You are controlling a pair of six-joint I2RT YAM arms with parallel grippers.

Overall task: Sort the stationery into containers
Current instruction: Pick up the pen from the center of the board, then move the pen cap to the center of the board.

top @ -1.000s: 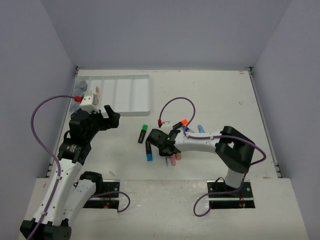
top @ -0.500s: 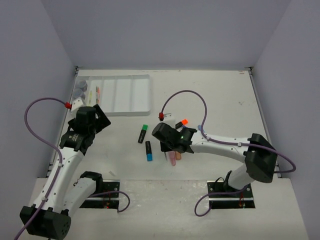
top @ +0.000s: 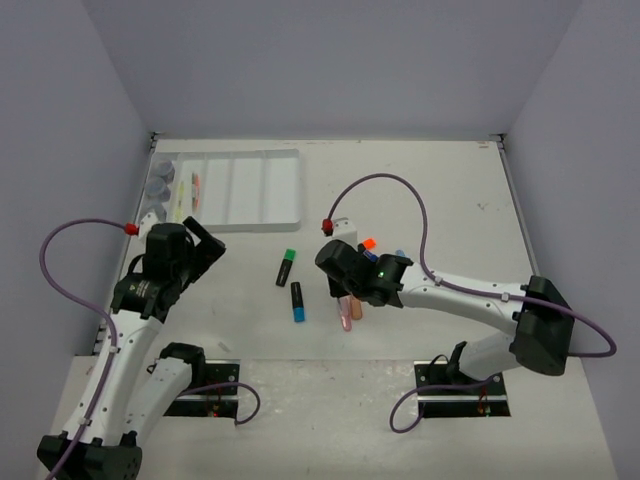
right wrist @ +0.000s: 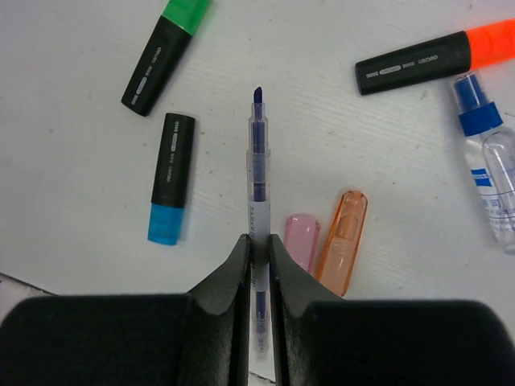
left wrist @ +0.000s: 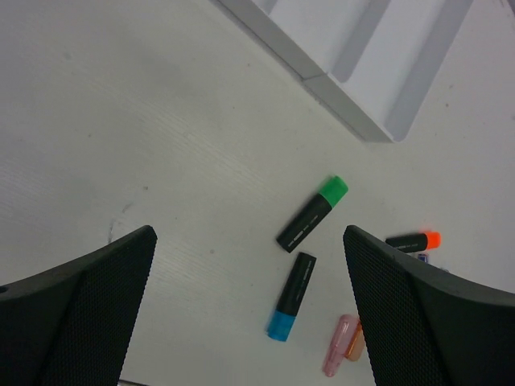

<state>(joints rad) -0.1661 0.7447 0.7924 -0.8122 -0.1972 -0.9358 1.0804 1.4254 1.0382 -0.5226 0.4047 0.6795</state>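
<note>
Clear plastic around a dark blue core: a thin pen (right wrist: pixel 257 173) is pinched between the closed fingers of my right gripper (right wrist: pixel 257 241), low in the centre of the right wrist view, with its tip pointing to the top of the frame. My hold sits toward the back of the barrel, so most of the pen sticks out ahead.

On the table (right wrist: pixel 72 265) around it lie:
- a blue-capped highlighter (right wrist: pixel 170 177), to the left
- a green-capped highlighter (right wrist: pixel 165 52), upper left
- an orange-capped highlighter (right wrist: pixel 434 60), upper right
- a pink highlighter (right wrist: pixel 302 237) and an orange highlighter (right wrist: pixel 342 241), just right of my fingers
- a glue bottle (right wrist: pixel 491 169), at the right edge

In the overhead view the white tray (top: pixel 285 190) sits upper left, well apart from this gripper at the centre. My left gripper (left wrist: pixel 249 233) hangs wide open and empty at the left, near the tray.

To carry well, I judge I should rise clear of the highlighters first and hold the pen level so it does not pivot in so rearward a grip. I should then line it up along one long compartment, lower it in, and release.
</note>
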